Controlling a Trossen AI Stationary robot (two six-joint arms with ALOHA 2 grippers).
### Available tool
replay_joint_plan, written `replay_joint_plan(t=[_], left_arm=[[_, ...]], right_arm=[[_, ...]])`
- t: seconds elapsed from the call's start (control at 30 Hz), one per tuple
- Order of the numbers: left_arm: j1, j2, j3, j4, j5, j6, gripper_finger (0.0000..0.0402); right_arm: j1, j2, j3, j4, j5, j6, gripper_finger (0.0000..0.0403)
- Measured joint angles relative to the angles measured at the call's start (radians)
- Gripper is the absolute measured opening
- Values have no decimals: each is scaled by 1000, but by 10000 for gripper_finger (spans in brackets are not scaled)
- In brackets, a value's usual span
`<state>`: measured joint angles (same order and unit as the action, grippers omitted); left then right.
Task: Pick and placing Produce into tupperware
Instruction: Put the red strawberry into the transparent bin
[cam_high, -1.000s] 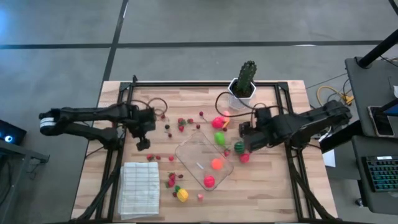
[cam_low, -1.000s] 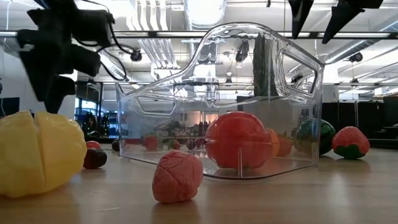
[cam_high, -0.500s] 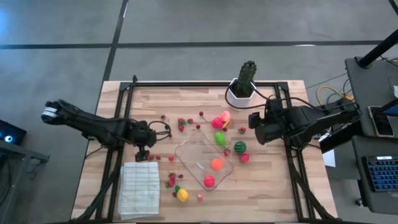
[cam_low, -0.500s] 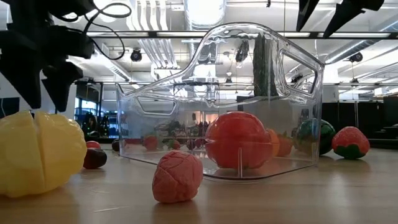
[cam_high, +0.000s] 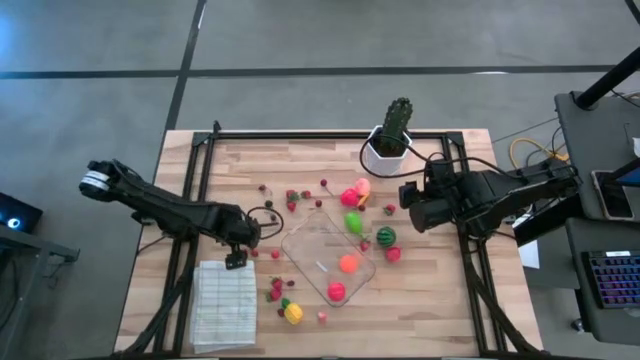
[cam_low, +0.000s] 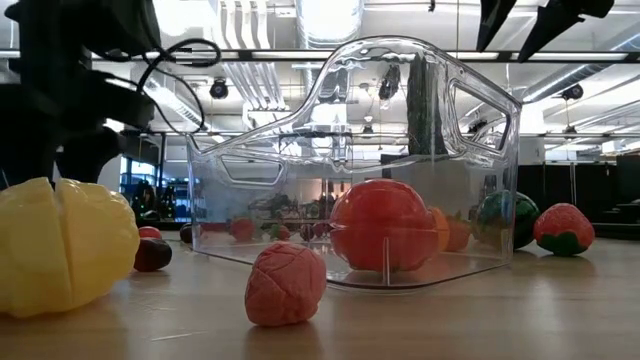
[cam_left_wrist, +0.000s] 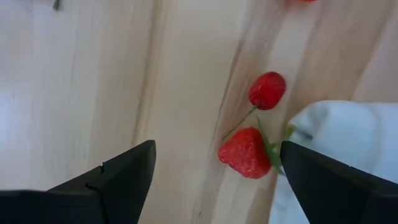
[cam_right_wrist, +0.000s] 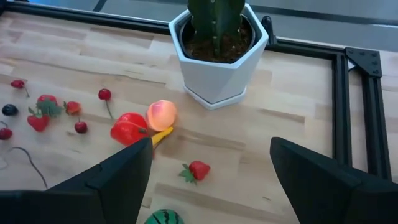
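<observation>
Tupperware (cam_high: 322, 259), clear, holding orange and pink fruit; both grippers' fingers spread.

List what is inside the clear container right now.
In the tupperware, the high view shows an orange piece and a pink piece. The low view's reflections may hide smaller pieces.

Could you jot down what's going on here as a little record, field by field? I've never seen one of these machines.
left end effector: open, low over a strawberry and cherry beside the cloth
right end effector: open, raised near the cactus, holding nothing
tupperware: mid-table, holds two pieces of produce: orange, pink
loose produce: melon ball, yellow piece, scattered berries
</observation>
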<state>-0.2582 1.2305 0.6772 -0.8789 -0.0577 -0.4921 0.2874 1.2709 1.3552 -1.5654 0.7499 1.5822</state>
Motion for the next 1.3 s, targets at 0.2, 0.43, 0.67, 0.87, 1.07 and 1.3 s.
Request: replay_joint_plan(t=[0.2, 0.43, 0.67, 0.87, 1.07, 1.3], left_arm=[[-29, 53, -8, 14, 10, -69, 328], [-89, 78, -13, 84, 13, -105, 328], [-128, 103, -14, 112, 2, -109, 328], [-140, 109, -14, 107, 4, -137, 314], [-142, 104, -14, 103, 4, -156, 262], [-142, 105, -14, 102, 5, -157, 195]], right_arm=[[0, -2, 0, 0, 3, -38, 319], [0, -7, -1, -1, 3, -65, 314], [0, -8, -1, -1, 14, -96, 309], [0, -8, -1, -1, 37, -103, 300], [0, -9, -2, -1, 40, -111, 299], [0, -10, -2, 0, 64, -121, 297]])
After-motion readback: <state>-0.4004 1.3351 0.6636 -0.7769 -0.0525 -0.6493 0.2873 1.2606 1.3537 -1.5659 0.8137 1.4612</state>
